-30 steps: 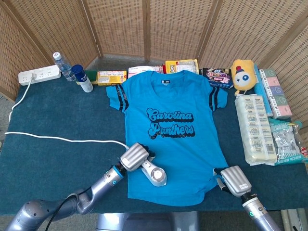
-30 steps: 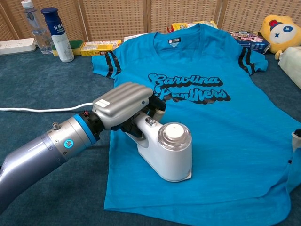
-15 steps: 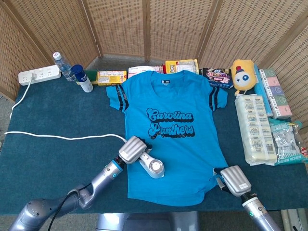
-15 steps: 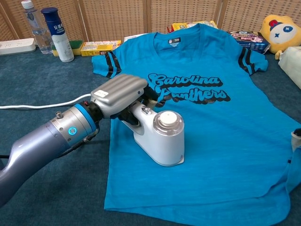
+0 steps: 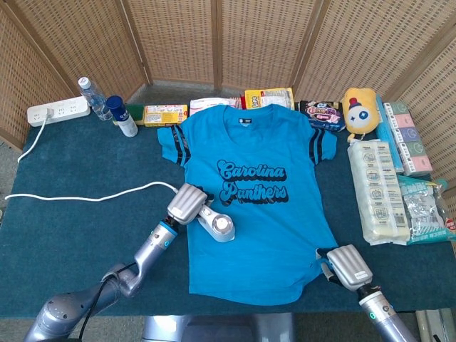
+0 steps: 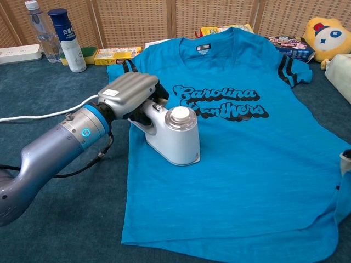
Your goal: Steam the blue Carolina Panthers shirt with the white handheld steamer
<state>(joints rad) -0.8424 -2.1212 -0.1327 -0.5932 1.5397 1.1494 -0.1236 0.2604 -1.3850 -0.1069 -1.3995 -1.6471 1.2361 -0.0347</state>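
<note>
The blue Carolina Panthers shirt lies flat, face up, on the dark green table. My left hand grips the handle of the white handheld steamer, whose head rests on the shirt's lower left part, just below the lettering's left end. Its white cord trails left across the table. My right hand rests at the shirt's lower right hem, fingers curled under it; in the chest view only a sliver of it shows at the right edge.
A power strip, a water bottle and a blue-capped bottle stand at the back left. Snack boxes line the back edge. A yellow plush toy and packaged goods fill the right side.
My left hand has slid the steamer up the shirt, away from me and slightly left, toward the lettering. The cord has bowed upward. The right hand has stayed put.
</note>
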